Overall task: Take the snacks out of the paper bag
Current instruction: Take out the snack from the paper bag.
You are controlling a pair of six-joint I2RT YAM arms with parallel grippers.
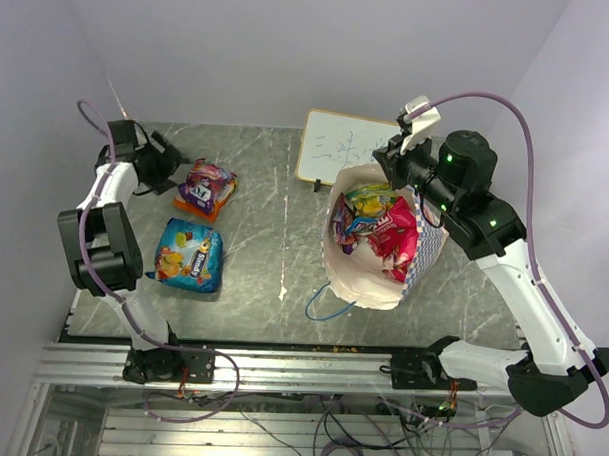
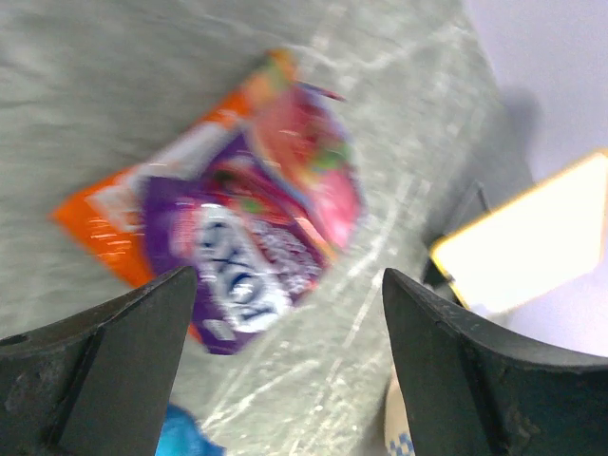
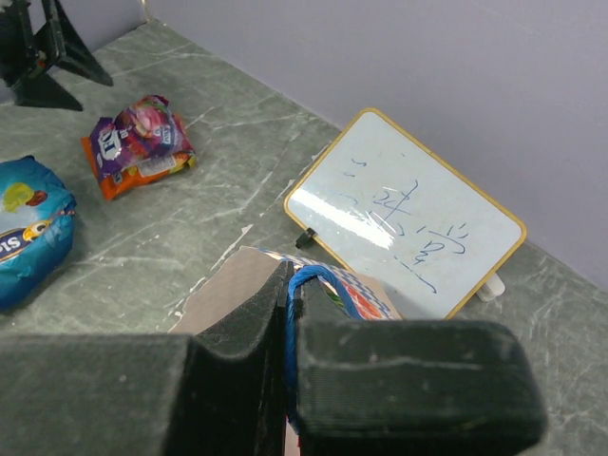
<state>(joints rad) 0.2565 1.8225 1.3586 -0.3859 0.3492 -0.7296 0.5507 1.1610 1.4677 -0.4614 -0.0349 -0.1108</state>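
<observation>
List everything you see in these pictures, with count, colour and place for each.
purple and orange packets: two, a purple one lying on an orange one, far left of table.
blue packet: one, blue, left of table, nearer than the purple and orange ones.
bag: one, cream with a blue-white checked band, right of centre, mouth open.
packets in bag: several, pink-red, yellow-green and others; exact count hidden.
whiteboard: one, white with yellow rim, far edge behind the bag.
table: one, grey-green marbled.
left pincer: one, black, open, by the purple and orange packets.
right pincer: one, black, shut on the bag's far rim and blue cord.
</observation>
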